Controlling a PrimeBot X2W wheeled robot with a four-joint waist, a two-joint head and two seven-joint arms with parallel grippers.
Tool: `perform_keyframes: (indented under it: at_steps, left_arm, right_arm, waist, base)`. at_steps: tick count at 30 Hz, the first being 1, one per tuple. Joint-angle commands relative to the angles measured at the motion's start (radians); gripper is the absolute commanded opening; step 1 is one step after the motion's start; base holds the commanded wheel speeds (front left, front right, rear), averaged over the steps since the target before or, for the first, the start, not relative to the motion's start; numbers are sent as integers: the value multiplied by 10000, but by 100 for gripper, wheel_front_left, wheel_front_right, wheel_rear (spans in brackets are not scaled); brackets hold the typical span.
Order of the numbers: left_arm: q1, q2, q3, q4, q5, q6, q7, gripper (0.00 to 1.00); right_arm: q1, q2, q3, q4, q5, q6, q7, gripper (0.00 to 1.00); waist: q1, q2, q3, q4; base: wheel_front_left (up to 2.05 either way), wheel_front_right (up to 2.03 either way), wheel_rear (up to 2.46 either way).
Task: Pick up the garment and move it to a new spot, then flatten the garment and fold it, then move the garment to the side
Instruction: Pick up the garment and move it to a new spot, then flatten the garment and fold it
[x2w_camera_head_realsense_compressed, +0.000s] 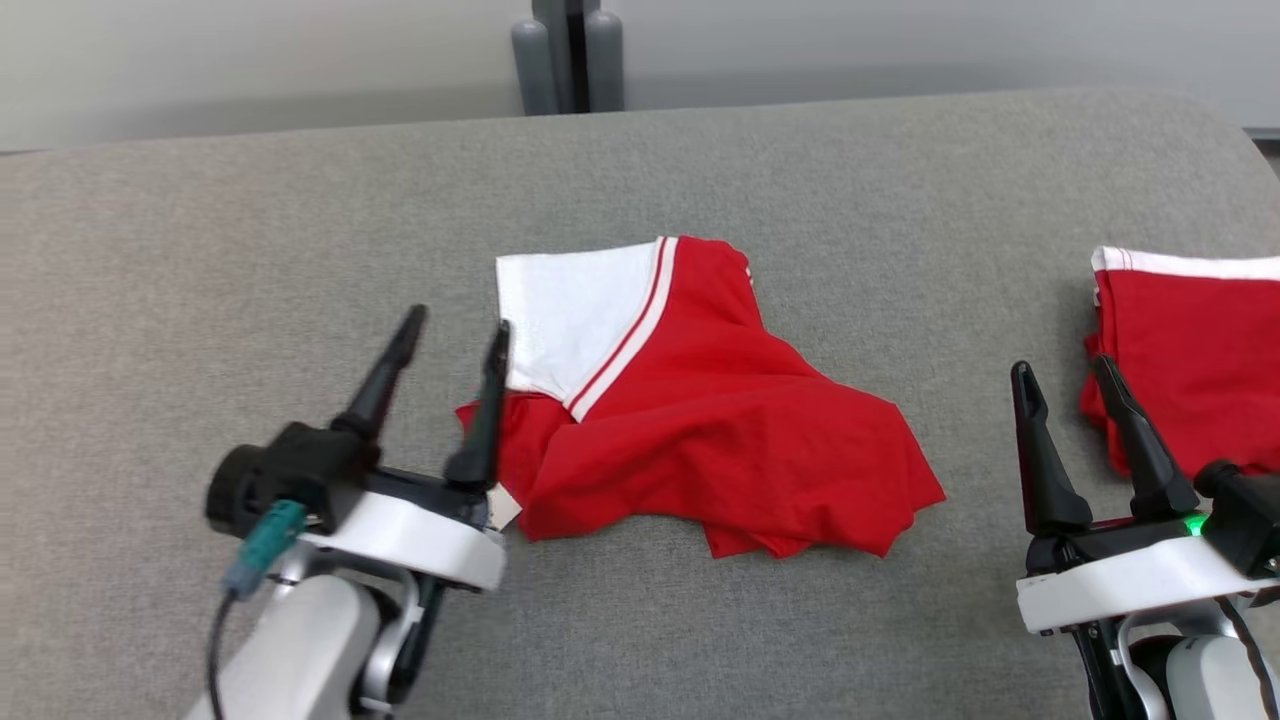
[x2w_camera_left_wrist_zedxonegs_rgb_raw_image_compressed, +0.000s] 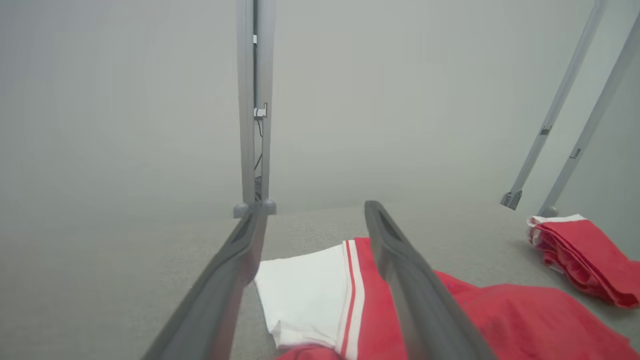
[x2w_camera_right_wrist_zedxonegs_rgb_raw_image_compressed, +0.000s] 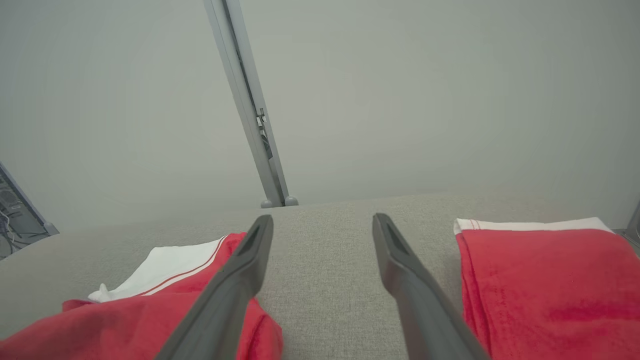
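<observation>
A crumpled red garment (x2w_camera_head_realsense_compressed: 700, 430) with a white panel and white stripes lies in the middle of the grey table (x2w_camera_head_realsense_compressed: 250, 250). It also appears in the left wrist view (x2w_camera_left_wrist_zedxonegs_rgb_raw_image_compressed: 500, 320) and the right wrist view (x2w_camera_right_wrist_zedxonegs_rgb_raw_image_compressed: 140, 320). My left gripper (x2w_camera_head_realsense_compressed: 455, 330) is open just left of the garment's near-left edge, holding nothing; in its own view the fingers (x2w_camera_left_wrist_zedxonegs_rgb_raw_image_compressed: 425, 300) frame the white panel. My right gripper (x2w_camera_head_realsense_compressed: 1065, 375) is open over bare table between the crumpled garment and a folded red one, with its fingers (x2w_camera_right_wrist_zedxonegs_rgb_raw_image_compressed: 235, 280) spread apart.
A second red garment (x2w_camera_head_realsense_compressed: 1190, 360) with a white band lies folded at the table's right edge, also seen from the right wrist (x2w_camera_right_wrist_zedxonegs_rgb_raw_image_compressed: 545, 285) and the left wrist (x2w_camera_left_wrist_zedxonegs_rgb_raw_image_compressed: 585, 260). A grey post (x2w_camera_head_realsense_compressed: 567, 55) stands behind the table's far edge. Slanted grey legs (x2w_camera_left_wrist_zedxonegs_rgb_raw_image_compressed: 555, 115) rise at right.
</observation>
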Motion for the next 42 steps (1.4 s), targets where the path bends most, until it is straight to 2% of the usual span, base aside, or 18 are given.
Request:
perform_keyframes:
  at_steps: [1, 8, 13, 25, 42]
  left_arm:
    - [130, 124, 139, -47, 8, 76, -44, 100]
    - [724, 785, 1706, -452, 45, 558, -99, 100]
    - [1460, 1047, 2382, -889, 177, 559, -103, 100]
    - [3000, 1279, 2090, -1707, 444, 911, 210, 100]
    - [3169, 1279, 1896, -2051, 423, 1110, 533, 100]
  right_arm:
    - [105, -55, 10, -60, -57, 3, 53, 100]
    - [279, -140, 60, -198, -318, 3, 169, 100]
    - [535, -200, -47, -235, -520, 3, 304, 100]
    - [1187, -123, -337, -497, -827, 3, 494, 100]
    - [1209, -16, -384, -562, -821, 3, 538, 100]
  waist:
    - [0, 0, -189, 155]
    - [0, 0, -558, 212]
    - [0, 0, -803, 169]
    - [0, 0, -1262, 30]
    - [0, 0, -1351, 208]
  base:
    - [0, 0, 0]
    - [0, 0, 0]
    - [0, 0, 0]
    - [0, 0, 0]
    - [0, 0, 0]
